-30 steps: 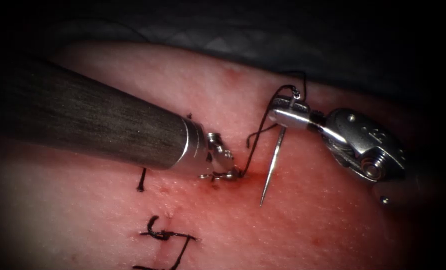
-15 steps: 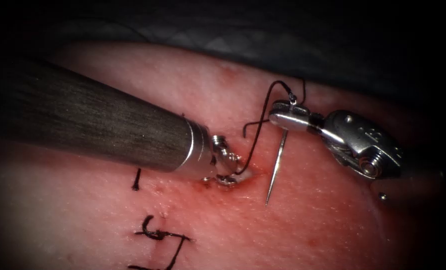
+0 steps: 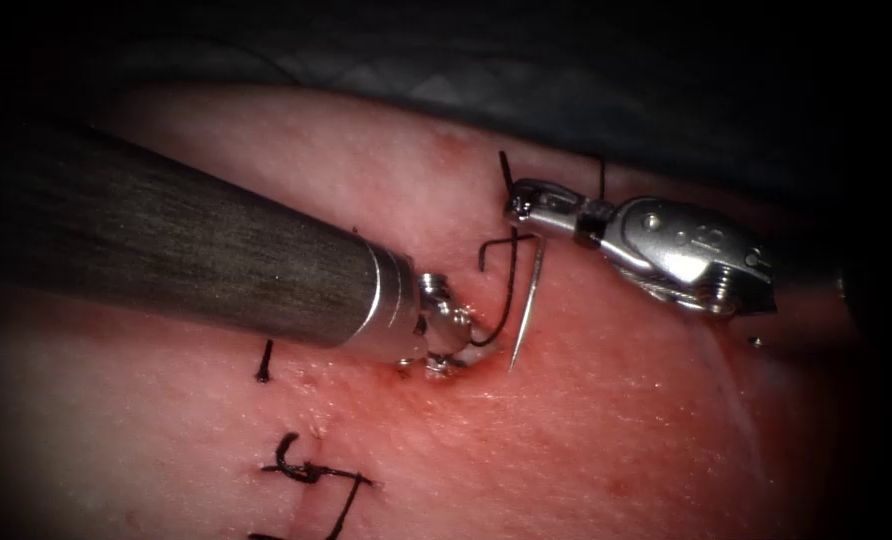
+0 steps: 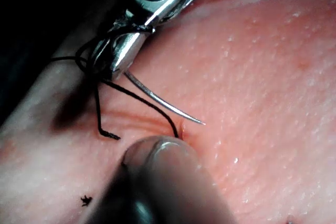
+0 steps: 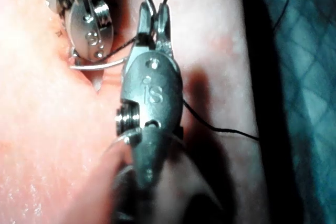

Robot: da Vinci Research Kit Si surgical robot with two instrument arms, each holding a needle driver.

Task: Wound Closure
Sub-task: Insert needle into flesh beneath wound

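Observation:
My left tool comes in on a dark shaft and its jaws are shut on a pale lip of the tissue at the cut. My right tool is shut on the curved needle close to its tail end. The needle hangs free of the tissue, with its tip just right of the left jaws. Black thread runs from the needle's tail down into the tissue by the left jaws. The left wrist view shows the needle under the right tool. The right wrist view shows the right tool beside the left tool.
A tied stitch with cut ends lies on the tissue at the lower left, with another short thread end above it. Red fluid wets the tissue around the left jaws. Dark cloth borders the far edge of the tissue.
My right tool has moved up and to the left and turned its wrist, swinging the needle's tip left towards the left jaws. The left tool has hardly moved.

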